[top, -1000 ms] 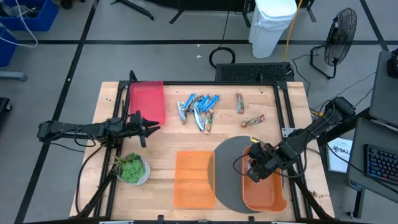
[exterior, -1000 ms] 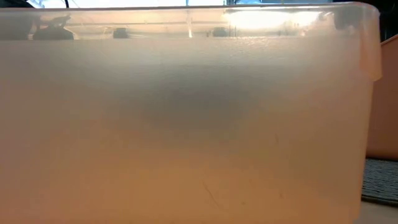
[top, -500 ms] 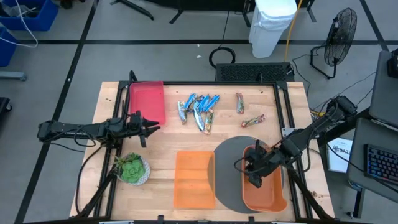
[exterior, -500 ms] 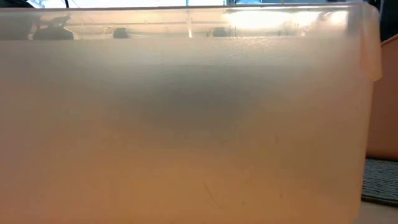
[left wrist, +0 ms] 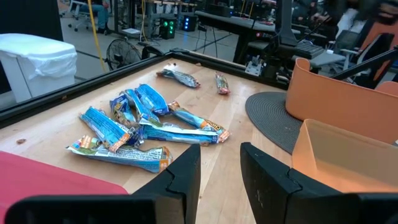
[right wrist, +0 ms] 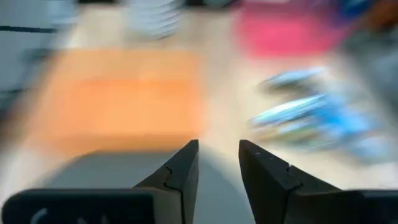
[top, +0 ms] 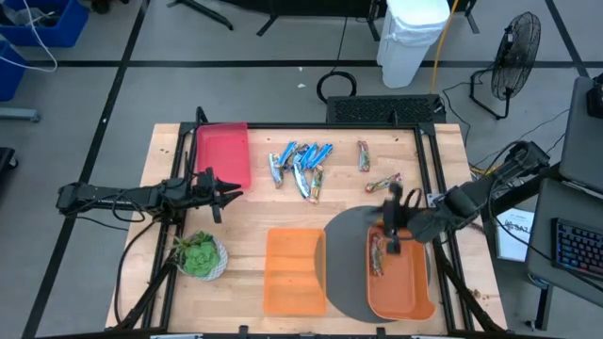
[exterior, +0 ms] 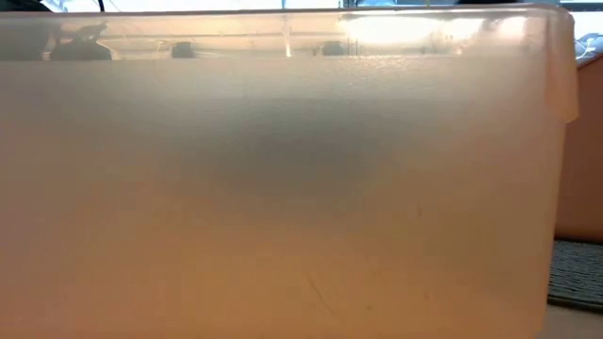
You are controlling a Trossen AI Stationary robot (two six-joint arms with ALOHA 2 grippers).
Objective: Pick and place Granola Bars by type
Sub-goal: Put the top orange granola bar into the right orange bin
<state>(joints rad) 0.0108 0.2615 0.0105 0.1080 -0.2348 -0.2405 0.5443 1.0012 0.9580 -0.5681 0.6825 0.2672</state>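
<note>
Several bright blue Granola Bars (top: 300,165) (left wrist: 134,127) lie in a loose heap on the wood near the table's far edge. Two reddish-brown bars (top: 363,155) (top: 383,183) lie to their right. Another reddish-brown bar (top: 377,256) lies on the floor of the right orange bin (top: 405,292). My right gripper (top: 393,221) (right wrist: 217,158) hangs open above that bin's far end, with nothing between its fingers. My left gripper (top: 231,195) (left wrist: 221,165) waits open at the left, beside the red bin (top: 223,155).
A second orange bin (top: 294,268) stands at the near middle; its wall (exterior: 283,188) fills the low view. The right bin sits on a grey round mat (top: 344,254). A green plant in a white bowl (top: 198,254) stands at the near left.
My right gripper has risen out of the right orange bin, gone toward the far edge and rolled about its own line. A reddish-brown bar now shows lying in the bin where the gripper was.
</note>
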